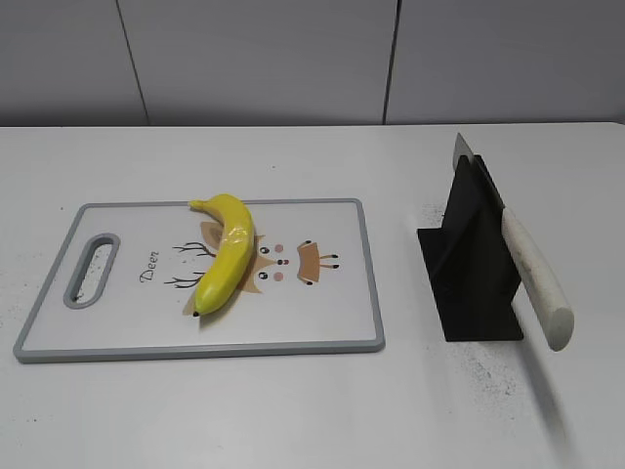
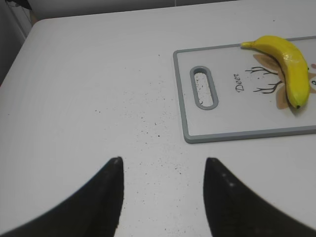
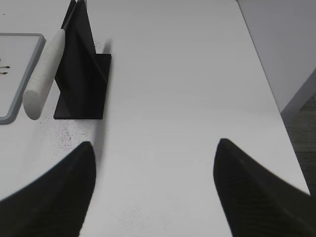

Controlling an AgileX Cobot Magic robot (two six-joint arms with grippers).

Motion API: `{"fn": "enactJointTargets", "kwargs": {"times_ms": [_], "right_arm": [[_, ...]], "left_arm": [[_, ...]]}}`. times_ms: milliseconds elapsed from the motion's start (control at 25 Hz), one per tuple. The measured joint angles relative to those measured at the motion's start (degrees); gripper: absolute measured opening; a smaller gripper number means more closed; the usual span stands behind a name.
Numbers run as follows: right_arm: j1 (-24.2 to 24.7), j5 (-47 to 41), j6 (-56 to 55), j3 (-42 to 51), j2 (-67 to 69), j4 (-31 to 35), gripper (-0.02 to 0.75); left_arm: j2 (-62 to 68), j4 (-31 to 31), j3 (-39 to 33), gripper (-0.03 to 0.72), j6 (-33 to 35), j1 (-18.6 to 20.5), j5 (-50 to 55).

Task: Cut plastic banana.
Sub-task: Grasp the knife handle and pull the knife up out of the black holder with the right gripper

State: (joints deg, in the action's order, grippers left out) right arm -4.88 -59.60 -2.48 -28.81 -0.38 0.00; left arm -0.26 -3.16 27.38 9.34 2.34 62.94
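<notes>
The plastic banana (image 1: 227,252), glossy yellow with dark tips, lies whole on the white cutting board (image 1: 322,322). It also shows in the left wrist view (image 2: 289,66) at the far right, on the board (image 2: 237,136). A knife with a white handle (image 1: 535,278) rests in a black stand (image 1: 469,264) to the right of the board; the right wrist view shows the handle (image 3: 44,74) and the stand (image 3: 81,74). My left gripper (image 2: 163,160) is open and empty over bare table, left of the board. My right gripper (image 3: 155,143) is open and empty, right of the stand. Neither gripper shows in the exterior view.
The board has a grey rim, a handle slot (image 2: 204,87) and a deer drawing. The white table (image 1: 293,410) carries dark specks. The table's right edge (image 3: 269,89) lies close to my right gripper. A grey wall (image 1: 293,59) stands behind the table.
</notes>
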Motion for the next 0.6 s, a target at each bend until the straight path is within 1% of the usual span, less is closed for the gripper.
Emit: {"fn": "enactJointTargets", "kwargs": {"times_ms": [400, 600], "right_arm": [[0.0, 0.0, 0.0, 0.0, 0.0, 0.0, 0.563], [0.0, 0.0, 0.0, 0.0, 0.0, 0.0, 0.563]], "left_arm": [[0.0, 0.0, 0.0, 0.499, 0.0, 0.0, 0.0], [0.2, 0.0, 0.0, 0.554, 0.0, 0.0, 0.0]]}}
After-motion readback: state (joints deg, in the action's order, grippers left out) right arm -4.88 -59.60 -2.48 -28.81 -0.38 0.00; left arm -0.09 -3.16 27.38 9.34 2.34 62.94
